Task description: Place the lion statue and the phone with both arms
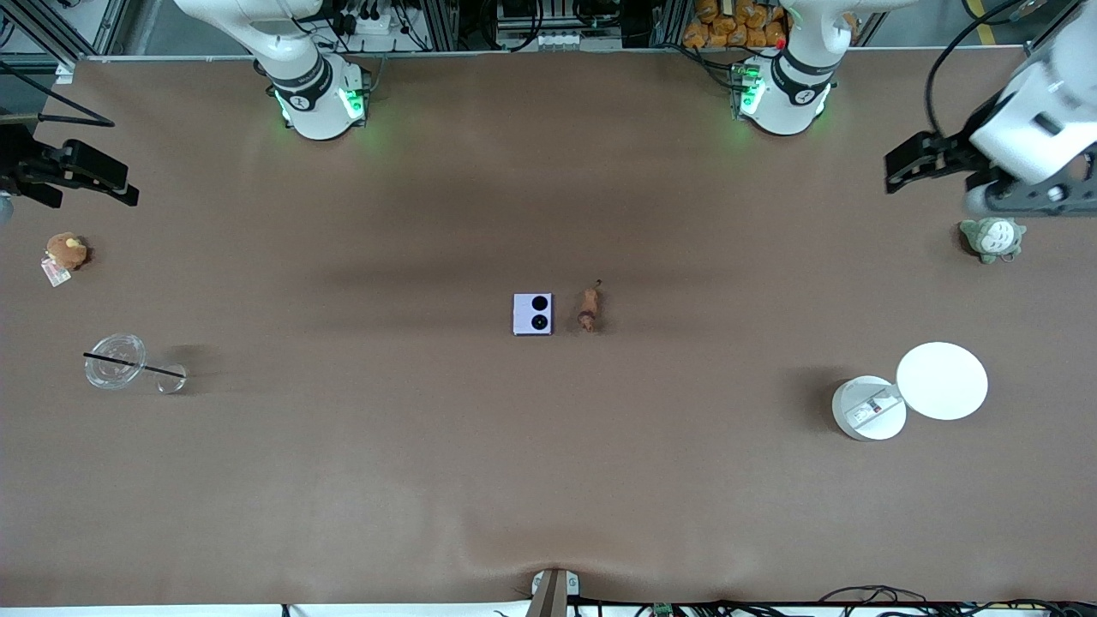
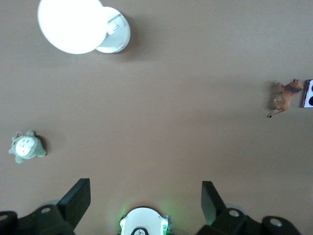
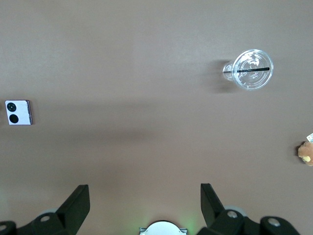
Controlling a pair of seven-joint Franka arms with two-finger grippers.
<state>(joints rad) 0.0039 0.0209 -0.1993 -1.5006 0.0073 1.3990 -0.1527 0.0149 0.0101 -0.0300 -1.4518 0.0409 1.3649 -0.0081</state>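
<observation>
The phone (image 1: pixel 532 314), small, square and pale lavender with two black lenses, lies flat at the middle of the table. The lion statue (image 1: pixel 589 308), tiny and reddish-brown, lies right beside it toward the left arm's end. Both also show in the left wrist view, the lion statue (image 2: pixel 286 95) and an edge of the phone (image 2: pixel 308 93). The right wrist view shows the phone (image 3: pixel 18 112) but not the lion statue. My left gripper (image 1: pixel 910 163) (image 2: pixel 144 196) is open and empty, high over the left arm's end. My right gripper (image 1: pixel 86 180) (image 3: pixel 144 196) is open and empty, high over the right arm's end.
A grey-green plush (image 1: pixel 992 238) and a white lamp with a round head lie at the left arm's end. A brown plush with a tag (image 1: pixel 65 251) and a clear cup with a black straw (image 1: pixel 116 362) lie at the right arm's end.
</observation>
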